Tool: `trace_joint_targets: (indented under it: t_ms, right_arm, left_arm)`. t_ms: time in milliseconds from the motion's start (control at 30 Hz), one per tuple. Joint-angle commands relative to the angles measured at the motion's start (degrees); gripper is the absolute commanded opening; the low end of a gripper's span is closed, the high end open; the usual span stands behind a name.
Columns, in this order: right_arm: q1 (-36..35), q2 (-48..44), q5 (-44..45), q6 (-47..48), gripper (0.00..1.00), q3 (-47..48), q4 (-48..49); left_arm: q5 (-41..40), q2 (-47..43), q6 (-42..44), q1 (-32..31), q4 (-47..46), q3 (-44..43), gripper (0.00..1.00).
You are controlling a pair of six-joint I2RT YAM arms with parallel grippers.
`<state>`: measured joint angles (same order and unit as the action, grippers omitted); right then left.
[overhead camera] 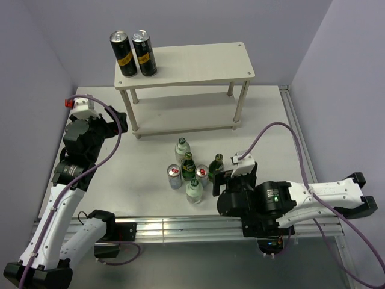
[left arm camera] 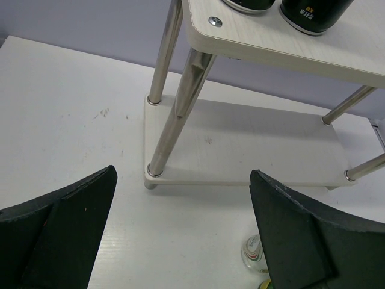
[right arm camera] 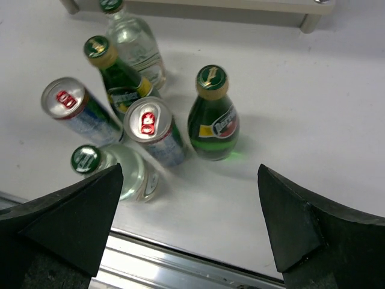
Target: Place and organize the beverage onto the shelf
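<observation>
Right wrist view looks down at a slant between widely parted jaws that grasp nothing. The right arm [overhead camera: 289, 201] hangs just beside the drinks, at 3 o'clock of them in the top external view.

All six small drinks stand close together on the table [overhead camera: 150, 180]:
- The near clear bottle [right arm camera: 117, 171] is closest to the arms' bases.
- Past it come the first silver can [right arm camera: 72, 108] and the second silver can [right arm camera: 153, 129], red tabs up.
- One green bottle [right arm camera: 213, 114] sits at 3 o'clock of the second can, and another green bottle [right arm camera: 117, 75] at 11 o'clock of it.
- The far clear bottle [right arm camera: 129, 39] is farthest out.

Every one is upright, with its long axis vertical and its cap or lid pointing at the ceiling. The lean seen from the wrist looks like camera angle only.

Farther out, at 10 o'clock of the cluster, the left arm [overhead camera: 78, 150] points its jaws toward the shelf's left legs. These jaws are also spread wide and hold nothing.

Beyond, at 12 o'clock of the drinks, is the shelf [overhead camera: 192, 60], its long axis running roughly from 9 to 3 o'clock. Two black cans [overhead camera: 133, 54] stand upright side by side at the 9 o'clock end of the top board. Nothing shows on the lower board [left arm camera: 271, 156].

I judge the task barely begun. None of the six is shelved yet, so each has to be lifted, carried to 12 o'clock and lined up.
</observation>
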<state>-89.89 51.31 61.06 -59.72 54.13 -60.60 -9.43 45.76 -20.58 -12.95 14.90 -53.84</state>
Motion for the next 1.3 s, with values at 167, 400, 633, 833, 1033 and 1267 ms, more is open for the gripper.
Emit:
trace_joint_targets:
  t_ms: [167, 400, 633, 833, 1033, 1267]
  right_arm:
    - [-10.8, 2.1, 7.5, -9.5, 1.0, -1.2, 5.2]
    - [-10.7, 1.3, -1.4, 5.0, 1.0, -11.8, 33.4]
    - [-8.8, 8.0, -4.3, 12.0, 1.0, -13.3, 45.2]
    - [-5.0, 11.2, -6.2, 14.7, 1.0, -15.7, 52.8]
    - [-1.1, 11.9, -6.7, 16.3, 0.95, -18.7, 57.8]
    - [0.6, 14.9, -5.9, 18.4, 0.91, -18.5, 60.4]
  left_arm:
    - [-1.8, -0.8, 1.4, 0.0, -0.3, -0.3, 0.99]
    - [-1.5, -0.8, 1.6, 0.0, 0.0, -0.4, 0.99]
    - [-1.2, -1.2, 1.7, 0.0, 0.0, -0.3, 0.99]
    - [-1.5, -1.4, 1.9, 0.0, 0.0, -0.1, 0.99]
    - [-1.5, -1.5, 1.9, 0.0, 0.1, -0.1, 0.99]
    - [-1.2, -1.5, 1.9, 0.0, 0.1, -0.2, 0.99]
